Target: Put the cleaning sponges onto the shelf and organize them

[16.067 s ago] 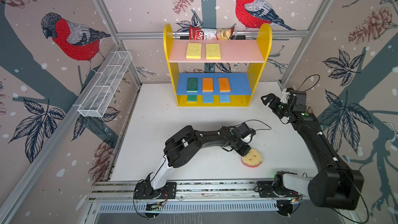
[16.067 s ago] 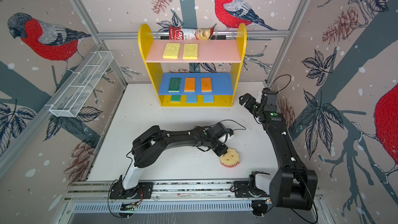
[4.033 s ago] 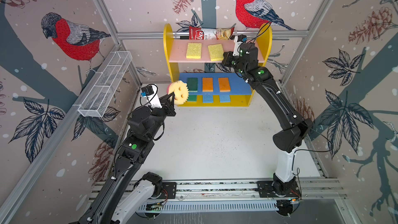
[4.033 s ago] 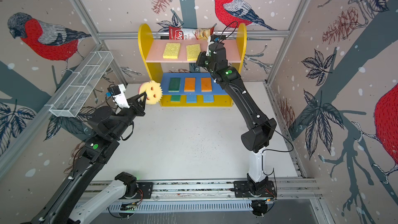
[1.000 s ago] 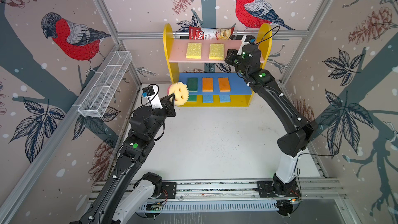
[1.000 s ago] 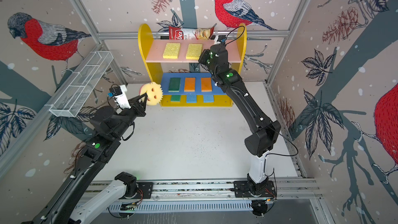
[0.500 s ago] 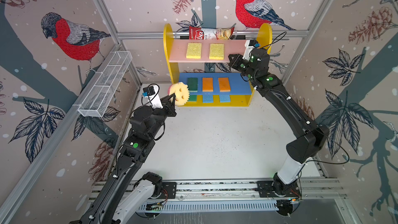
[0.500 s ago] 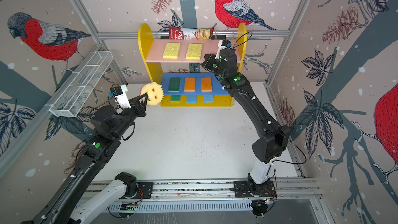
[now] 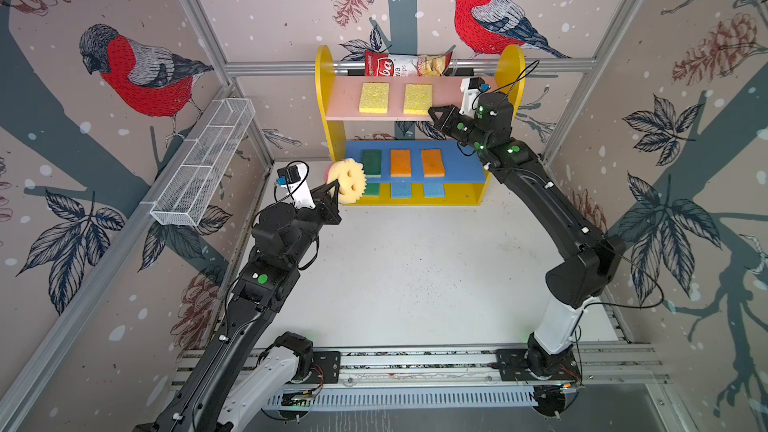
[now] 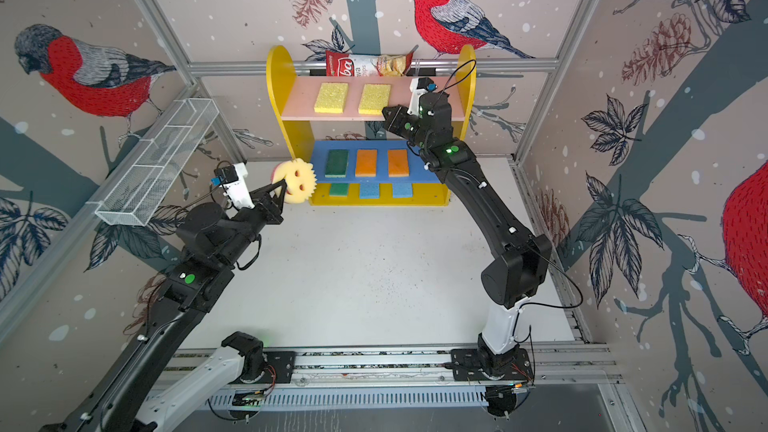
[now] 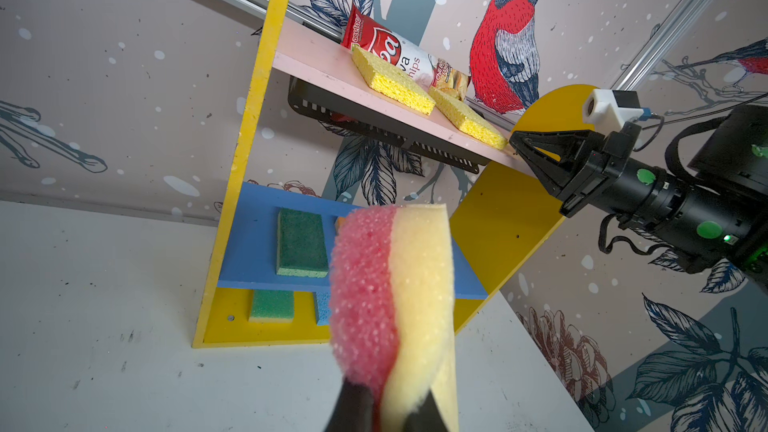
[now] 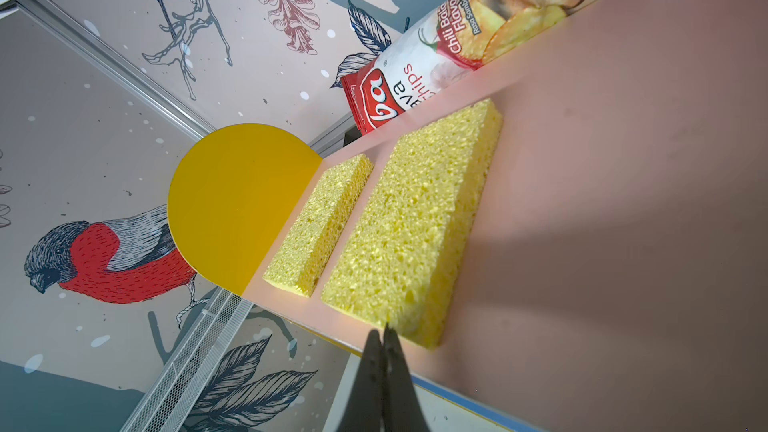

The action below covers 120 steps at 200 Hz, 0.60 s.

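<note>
The left pincer [image 9: 333, 192] is clamped on the round sponge [image 9: 348, 181], pinching it across its thickness. It holds the sponge clear of the bench [image 9: 415, 276], in front of the shelf [image 9: 324, 76] at that arm's end, level with the middle board. The right pincer [image 12: 382, 332] is closed and empty, its tips just beside the near corner of the right yellow sponge [image 12: 409, 222] on the top board [image 12: 602, 201]. Eight flat sponges [image 9: 400, 162] lie across the three boards. The bare spot, I judge, is the top board's far end. That is up and across from the held sponge, and the right arm [image 9: 540, 197] sits before it.
</note>
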Motion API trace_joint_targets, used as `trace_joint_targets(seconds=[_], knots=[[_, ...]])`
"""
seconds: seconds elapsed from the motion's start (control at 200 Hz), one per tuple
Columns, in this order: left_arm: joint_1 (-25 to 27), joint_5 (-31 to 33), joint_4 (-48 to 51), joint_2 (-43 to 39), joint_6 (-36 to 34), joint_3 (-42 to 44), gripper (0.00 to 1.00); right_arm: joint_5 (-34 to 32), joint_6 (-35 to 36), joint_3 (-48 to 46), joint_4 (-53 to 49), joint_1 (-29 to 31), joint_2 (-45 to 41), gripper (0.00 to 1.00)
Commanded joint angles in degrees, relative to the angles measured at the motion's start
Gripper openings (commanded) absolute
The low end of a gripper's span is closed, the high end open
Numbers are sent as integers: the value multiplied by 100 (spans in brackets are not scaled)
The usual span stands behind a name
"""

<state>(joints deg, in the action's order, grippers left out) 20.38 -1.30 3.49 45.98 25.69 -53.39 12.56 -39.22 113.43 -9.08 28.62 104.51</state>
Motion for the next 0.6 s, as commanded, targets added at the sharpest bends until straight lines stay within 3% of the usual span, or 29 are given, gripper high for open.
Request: trace_joint_targets(seconds=[0.0, 0.595], knots=[[-29, -11, -170, 2, 15, -58, 0, 81, -90, 109, 139, -21, 70, 0], [-34, -36, -190, 23, 50, -29, 0, 127, -182, 320, 100, -104, 290, 0]])
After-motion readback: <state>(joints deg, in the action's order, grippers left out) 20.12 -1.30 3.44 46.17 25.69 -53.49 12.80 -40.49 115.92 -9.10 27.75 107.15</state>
